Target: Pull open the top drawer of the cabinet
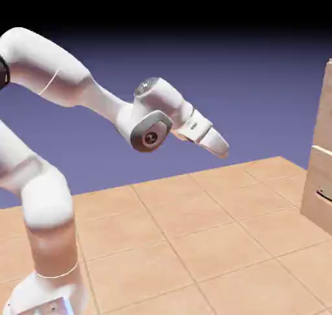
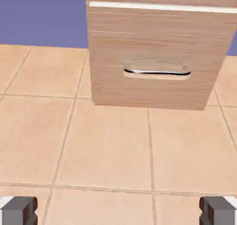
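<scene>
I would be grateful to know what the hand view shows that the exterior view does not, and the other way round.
Only the hand view: both finger tips of the pincer, wide apart, and the lower drawer front's handle at its full length.
Only the exterior view: the white arm, reaching toward the cabinet.
Both: the tiled floor, the blue-violet backdrop, part of the cabinet and at least part of that handle.

The cabinet [image 1: 319, 177] (wood-grained) is cut off by the exterior view's right edge; its top drawer, indistinct.
</scene>
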You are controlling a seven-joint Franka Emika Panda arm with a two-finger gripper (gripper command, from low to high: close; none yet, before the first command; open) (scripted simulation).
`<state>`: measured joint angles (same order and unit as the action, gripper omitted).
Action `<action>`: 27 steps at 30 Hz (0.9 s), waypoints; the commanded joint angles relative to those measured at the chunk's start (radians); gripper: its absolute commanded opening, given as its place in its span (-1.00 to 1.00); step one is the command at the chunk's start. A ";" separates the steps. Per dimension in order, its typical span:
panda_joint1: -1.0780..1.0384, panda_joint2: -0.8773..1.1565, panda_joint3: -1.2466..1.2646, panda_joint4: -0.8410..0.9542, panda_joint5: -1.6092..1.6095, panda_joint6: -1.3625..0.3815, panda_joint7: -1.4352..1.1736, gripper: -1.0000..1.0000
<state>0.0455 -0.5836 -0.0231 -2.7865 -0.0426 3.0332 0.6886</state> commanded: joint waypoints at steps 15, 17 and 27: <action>0.417 -0.169 -0.288 0.292 -0.530 -0.047 -0.652 0.00; 0.472 -0.191 -0.326 0.331 -0.601 -0.054 -0.739 0.00; 0.750 -0.304 -0.518 0.526 -0.954 -0.085 -1.174 0.00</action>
<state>0.7952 -0.8872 -0.5413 -2.2609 -0.9966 2.9477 -0.4857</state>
